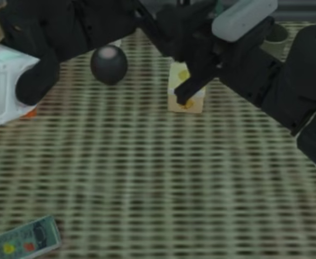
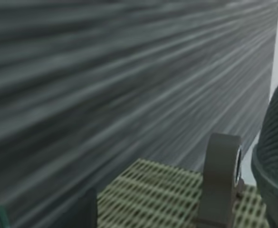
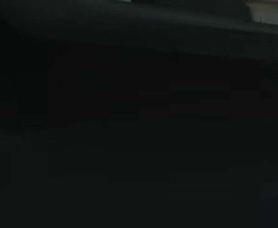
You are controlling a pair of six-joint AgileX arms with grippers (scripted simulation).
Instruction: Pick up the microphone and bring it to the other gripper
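Right arm (image 1: 287, 91) and left arm (image 1: 66, 27) sit highest, crowding the table's (image 1: 158, 178) far edge. The right gripper (image 1: 205, 60) is near the middle of that edge. The left arm reaches in from the far left corner, ending close beside it.

A slim dark finger (image 1: 193, 83) slants down out of the right gripper, and I take it to be part of the gripper, not the microphone. Its free tip lies over the cream box (image 1: 186, 100). Whether it is lifted or touching the box cannot be told, nor whether either gripper is closed or spread. The right wrist view is dark.

The finger runs diagonally, from the far right, at the gripper, towards the near left. The microphone's mesh head shows at the right edge of the left wrist view, so the head end is by the left gripper.

The step looks like the handover approach. To do it well:
- Keep the microphone clear of the box and the ball (image 1: 109, 65).
- Offer the head end towards the left arm, across its closing line.
- Let the left side grip well away from the right gripper before the right one lets go.
- Move slowly, since the two wrists are already crowded.
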